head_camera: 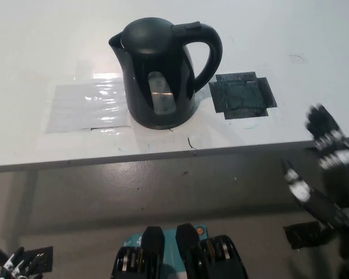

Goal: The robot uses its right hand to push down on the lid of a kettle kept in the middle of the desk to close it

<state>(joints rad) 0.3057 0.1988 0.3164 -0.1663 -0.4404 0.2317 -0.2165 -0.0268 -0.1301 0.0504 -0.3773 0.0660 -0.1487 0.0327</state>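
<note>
Kettle (160, 72) (lid down) well apart from right hand (323, 168)

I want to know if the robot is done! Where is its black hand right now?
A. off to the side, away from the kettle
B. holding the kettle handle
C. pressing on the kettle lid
A: the black right hand is blurred past the white desk's front edge, clear of the shut black plastic kettle.

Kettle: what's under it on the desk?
The black kettle stands on the white desk, its base overlapping the right end of a clear tape patch. A black tape patch lies beside it, apart. Anything directly beneath the base is covered.
</note>
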